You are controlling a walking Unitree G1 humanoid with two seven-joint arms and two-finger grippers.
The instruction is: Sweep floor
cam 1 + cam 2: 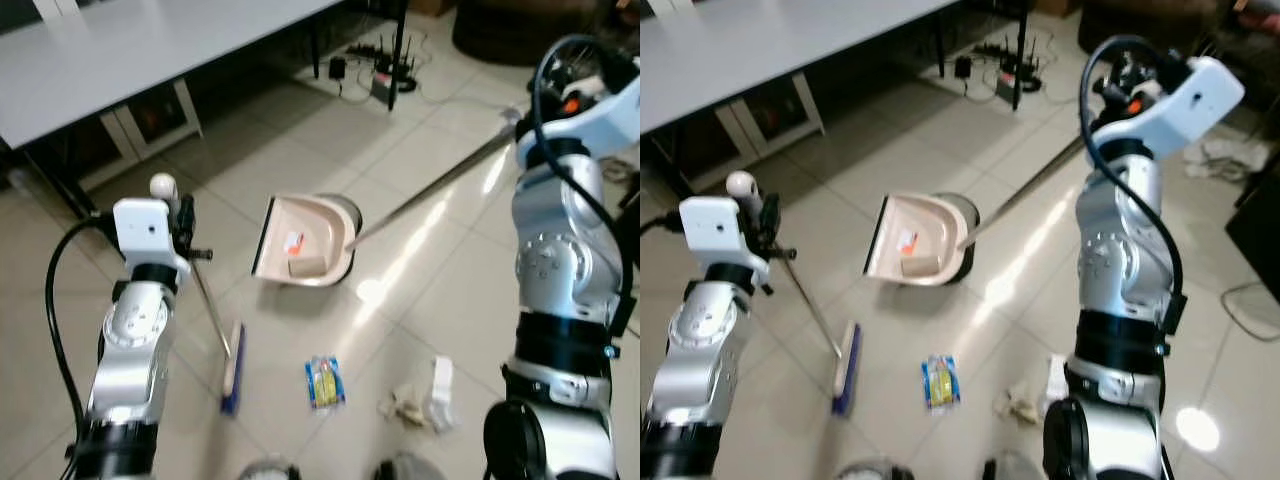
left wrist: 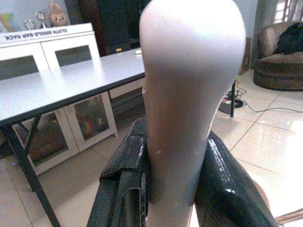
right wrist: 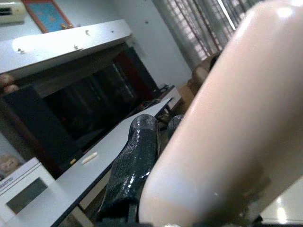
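Sweeping is partway done, by the look of the floor (image 1: 470, 290). Nearest the robot's feet, at 5 o'clock in the left eye view, a crumpled wrapper and white scrap (image 1: 420, 398) lie unswept; just at 9 o'clock of them sits a yellow-blue packet (image 1: 324, 382). Broom head (image 1: 232, 366) rests on the tiles beside the packet, not touching it. Its shaft rises to the left gripper (image 1: 183, 232), which is clenched on the pale broom handle (image 2: 187, 94), black fingers (image 2: 124, 175) on both sides. Farther out, centre frame, the dustpan (image 1: 305, 240) sits mouth toward the broom, already holding a brown block and a small orange-marked bit. Its long pole runs to 2 o'clock, up to the right gripper (image 1: 1118, 72), clamped on the dustpan handle (image 3: 227, 127). Judgement: three or so pieces left to push into the pan. At 11 o'clock beyond, a grey worktop (image 1: 120, 50); cables at 12.
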